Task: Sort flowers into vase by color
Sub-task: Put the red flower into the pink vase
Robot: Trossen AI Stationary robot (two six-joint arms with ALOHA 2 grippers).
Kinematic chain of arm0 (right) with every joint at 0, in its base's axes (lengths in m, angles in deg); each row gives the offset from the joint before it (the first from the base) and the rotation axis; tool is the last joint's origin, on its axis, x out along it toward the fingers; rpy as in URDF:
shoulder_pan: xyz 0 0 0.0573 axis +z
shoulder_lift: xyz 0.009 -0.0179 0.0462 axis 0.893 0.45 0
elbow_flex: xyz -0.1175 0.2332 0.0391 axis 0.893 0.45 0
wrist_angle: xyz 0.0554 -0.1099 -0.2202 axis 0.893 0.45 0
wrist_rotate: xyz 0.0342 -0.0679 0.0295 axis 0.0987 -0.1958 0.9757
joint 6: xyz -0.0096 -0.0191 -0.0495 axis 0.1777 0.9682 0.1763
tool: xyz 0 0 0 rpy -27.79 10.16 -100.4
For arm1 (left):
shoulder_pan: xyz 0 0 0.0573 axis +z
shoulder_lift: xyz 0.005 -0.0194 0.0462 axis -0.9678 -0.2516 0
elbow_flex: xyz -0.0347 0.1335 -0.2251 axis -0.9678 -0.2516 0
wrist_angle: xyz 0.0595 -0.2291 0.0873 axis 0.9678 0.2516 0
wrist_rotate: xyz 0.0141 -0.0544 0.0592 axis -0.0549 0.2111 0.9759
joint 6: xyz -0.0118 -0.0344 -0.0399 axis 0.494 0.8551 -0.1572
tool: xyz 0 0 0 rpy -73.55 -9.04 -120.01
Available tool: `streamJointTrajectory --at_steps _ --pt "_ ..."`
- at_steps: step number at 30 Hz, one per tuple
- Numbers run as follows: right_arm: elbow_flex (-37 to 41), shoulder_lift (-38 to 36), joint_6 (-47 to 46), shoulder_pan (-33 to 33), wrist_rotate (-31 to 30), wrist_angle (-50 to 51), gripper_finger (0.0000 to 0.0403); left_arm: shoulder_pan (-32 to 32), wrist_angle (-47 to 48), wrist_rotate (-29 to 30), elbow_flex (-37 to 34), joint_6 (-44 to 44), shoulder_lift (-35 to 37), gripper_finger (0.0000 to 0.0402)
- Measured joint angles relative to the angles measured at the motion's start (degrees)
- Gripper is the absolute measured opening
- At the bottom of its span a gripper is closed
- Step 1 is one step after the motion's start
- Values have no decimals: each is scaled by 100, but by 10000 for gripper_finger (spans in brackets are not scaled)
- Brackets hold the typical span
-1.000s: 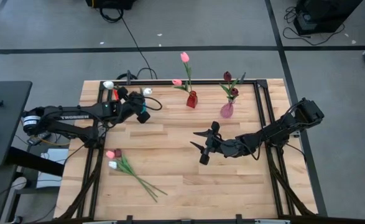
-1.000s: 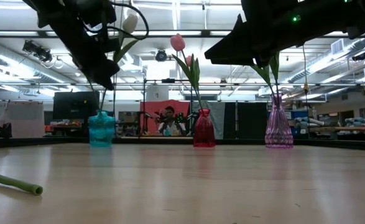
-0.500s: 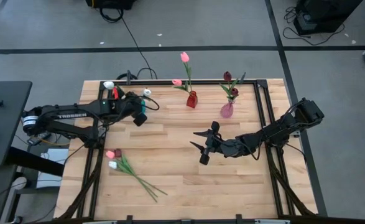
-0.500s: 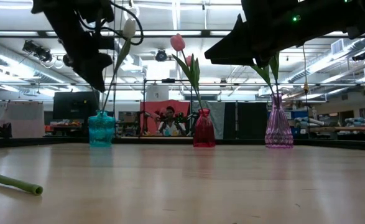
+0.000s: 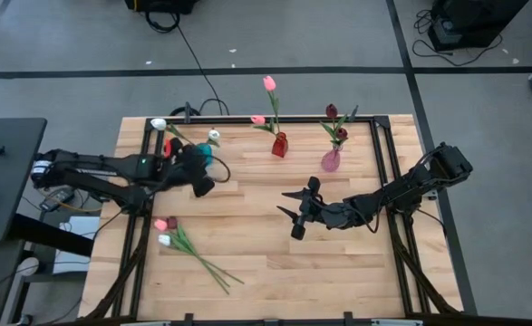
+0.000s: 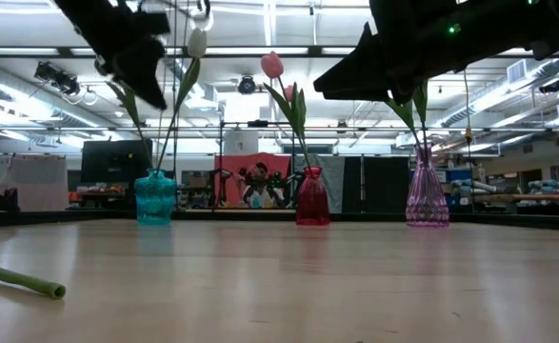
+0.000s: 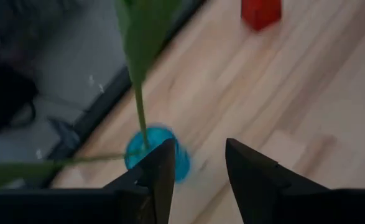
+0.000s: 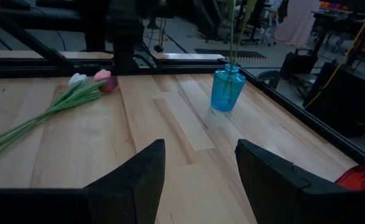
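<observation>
A blue vase [image 5: 207, 156] holds two white tulips [image 5: 214, 135] and stands near the far left of the table. My left gripper [image 7: 198, 165] hovers above it, open, with nothing between its fingers; the vase [image 7: 158, 154] and its stems show just beyond them. A red vase [image 5: 279, 145] holds pink tulips [image 5: 269, 82]. A pink glass vase [image 5: 331, 160] holds maroon tulips [image 5: 332, 110]. Three loose flowers [image 5: 164, 232] lie flat on the near left of the table. My right gripper [image 5: 295, 210] waits open over the table's middle.
A black frame rail [image 5: 382, 172] runs around the table edges. The loose flowers' long stems [image 5: 213, 268] reach toward the near edge. Bare wood lies between the vases and my right gripper. A dark cable [image 5: 218, 149] loops beside the blue vase.
My left gripper has let go of a white tulip's stem, which now stands in the blue vase. It has then risen and drawn back toward the table's near side. My right arm has kept still.
</observation>
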Motion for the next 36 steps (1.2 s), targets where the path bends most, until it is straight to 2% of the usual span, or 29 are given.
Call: streamJointTrajectory --at_steps 3,11,14,18,21,25,30,36 --pt "0 0 -1 0 0 11 208 -486 -275 494 9 -49 189 147" --pt "0 0 -96 0 25 26 208 -1476 -328 631 871 -178 491 147" --pt "0 0 -184 0 410 41 208 -1848 -388 -148 1085 -408 450 147" --pt "-2 130 -351 -66 1447 -202 208 -2328 -732 -983 932 -665 155 147" --pt "-113 565 -363 -98 1797 -667 207 -2659 -1326 -1439 681 -1110 -137 147" --pt "-671 1294 -414 -84 2074 -539 204 -3048 -2132 -2611 345 -1659 -610 147" --pt "-1507 1896 -400 -20 2087 378 201 -3518 -2092 -2752 330 -1242 -909 147" --pt "-2004 1935 -234 -74 1980 1244 201 -3866 -1200 -2784 330 -443 -1067 147"
